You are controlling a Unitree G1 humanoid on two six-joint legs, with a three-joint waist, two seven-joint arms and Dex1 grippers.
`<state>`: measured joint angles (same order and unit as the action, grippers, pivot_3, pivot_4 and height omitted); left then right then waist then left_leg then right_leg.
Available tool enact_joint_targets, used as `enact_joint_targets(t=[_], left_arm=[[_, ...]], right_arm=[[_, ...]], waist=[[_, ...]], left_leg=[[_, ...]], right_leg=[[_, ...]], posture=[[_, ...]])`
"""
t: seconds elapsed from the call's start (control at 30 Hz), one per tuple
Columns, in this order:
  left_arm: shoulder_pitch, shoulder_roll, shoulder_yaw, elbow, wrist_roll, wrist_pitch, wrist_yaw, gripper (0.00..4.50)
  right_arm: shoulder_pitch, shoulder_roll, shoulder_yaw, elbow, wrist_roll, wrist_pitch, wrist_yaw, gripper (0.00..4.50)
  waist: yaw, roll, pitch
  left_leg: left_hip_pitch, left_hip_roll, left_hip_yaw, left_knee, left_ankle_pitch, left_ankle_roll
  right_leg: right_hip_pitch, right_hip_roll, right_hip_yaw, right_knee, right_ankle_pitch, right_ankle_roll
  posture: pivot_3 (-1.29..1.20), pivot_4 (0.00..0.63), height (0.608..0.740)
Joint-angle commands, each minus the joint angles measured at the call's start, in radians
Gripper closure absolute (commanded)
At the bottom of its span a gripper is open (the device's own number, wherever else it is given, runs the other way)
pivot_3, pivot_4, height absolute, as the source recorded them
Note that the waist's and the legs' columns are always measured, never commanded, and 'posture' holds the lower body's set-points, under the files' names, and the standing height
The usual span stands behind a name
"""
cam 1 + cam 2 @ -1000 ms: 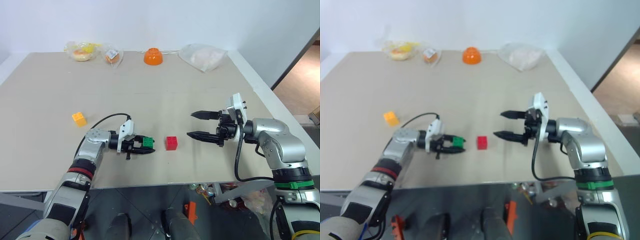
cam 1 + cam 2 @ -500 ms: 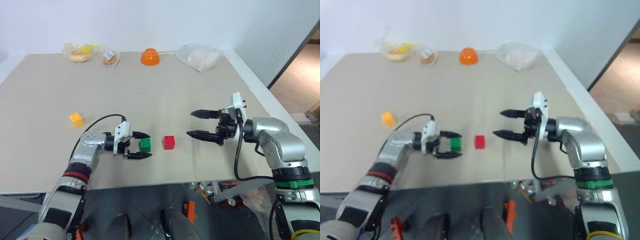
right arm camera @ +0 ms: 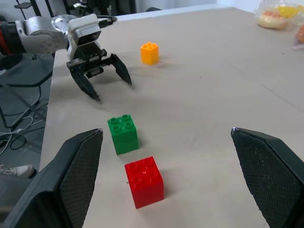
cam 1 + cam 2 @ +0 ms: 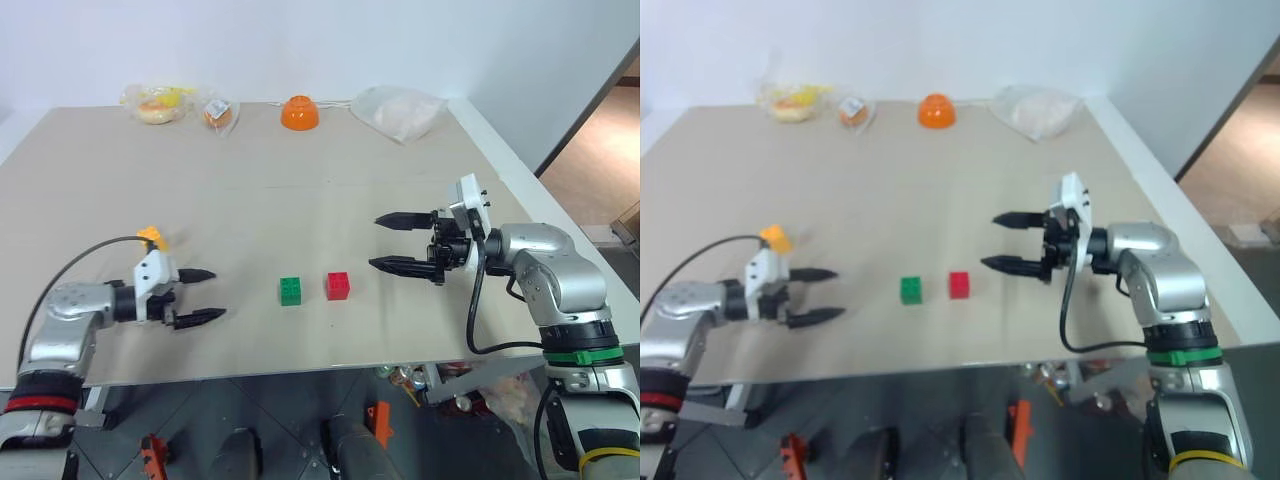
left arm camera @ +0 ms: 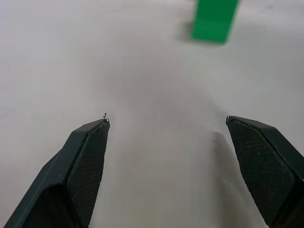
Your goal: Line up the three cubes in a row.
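Left claw [image 4: 205, 295] hangs spread and empty over bare table near the front-left edge, tips pointing toward the middle. The yellow cube [image 4: 151, 236] sits just behind its wrist, close by but apart from the fingers. Between those tips and the green cube [image 4: 291, 291] there is an open strip of tabletop, nothing in it.

Right claw [image 4: 382, 243] is spread wide too, gripping nothing, aimed leftward across the table with its fingers stacked 1 above the other. Its lower tip is near the red cube [image 4: 338, 286], not touching, a small gap between them.

Green and red sit side by side, a narrow gap between them, both upright with studs up, roughly level with each other and fairly near the front edge. So 2 cubes are in a row; yellow is well off to the left and farther back.

Behind all this the table [image 4: 300, 180] runs wide and bare right up to the back edge, where an orange bowl [image 4: 300, 112] and 3 plastic bags [image 4: 402, 110] line up against the wall. The right edge of the table lies close beside the right arm.
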<state>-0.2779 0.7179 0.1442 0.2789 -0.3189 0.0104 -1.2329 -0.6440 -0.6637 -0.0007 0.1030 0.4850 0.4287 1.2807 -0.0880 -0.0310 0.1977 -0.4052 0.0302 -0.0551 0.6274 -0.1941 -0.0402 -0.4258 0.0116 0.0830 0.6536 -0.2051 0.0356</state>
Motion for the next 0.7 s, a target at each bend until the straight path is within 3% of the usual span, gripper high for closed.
enact_joint_targets(t=[0.03,0.13,0.33,0.53,0.7], left_arm=[[0.069,-0.024,0.115,-0.19,-0.079,0.143,0.191,0.44],[0.17,-0.088,0.204,-0.342,-0.164,0.315,0.371,0.44],[0.243,-0.206,0.351,-0.399,-0.202,0.43,0.68,0.44],[0.209,-0.27,0.361,-0.378,-0.145,0.469,0.915,0.44],[0.11,-0.285,0.287,-0.35,-0.122,0.494,0.967,0.44]], right_arm=[[-0.042,0.042,0.012,-0.014,-0.012,-0.038,-0.025,0.0],[-0.072,0.093,0.033,0.0,-0.041,-0.069,-0.062,0.0],[-0.083,0.114,0.053,0.022,-0.052,-0.09,-0.036,0.0],[-0.098,0.13,0.067,0.032,-0.052,-0.097,-0.016,0.0],[-0.106,0.145,0.078,0.04,-0.06,-0.109,-0.011,0.0]], waist=[[0.002,0.0,0.0],[0.001,0.0,0.0],[0.012,0.0,0.0],[0.016,0.0,0.0],[0.016,-0.001,-0.001]], left_leg=[[0.0,0.0,0.0,0.0,0.0,0.0],[0.0,0.0,0.0,0.0,0.0,0.0],[0.0,0.0,-0.001,0.0,0.0,0.0],[0.0,-0.001,0.0,0.002,0.0,0.0],[0.0,-0.001,-0.001,0.002,0.0,0.0]], right_leg=[[0.0,0.0,0.0,0.0,0.0,0.0],[0.0,0.0,0.0,0.0,0.0,0.0],[0.0,0.0,-0.001,0.0,0.0,0.0],[0.001,-0.001,0.0,0.0,0.001,0.001],[0.001,0.0,-0.001,0.0,0.001,0.001]], posture=[[0.0,0.15,0.74],[0.0,0.15,0.74],[0.0,0.15,0.74],[0.0,0.15,0.74],[0.0,0.15,0.74]])
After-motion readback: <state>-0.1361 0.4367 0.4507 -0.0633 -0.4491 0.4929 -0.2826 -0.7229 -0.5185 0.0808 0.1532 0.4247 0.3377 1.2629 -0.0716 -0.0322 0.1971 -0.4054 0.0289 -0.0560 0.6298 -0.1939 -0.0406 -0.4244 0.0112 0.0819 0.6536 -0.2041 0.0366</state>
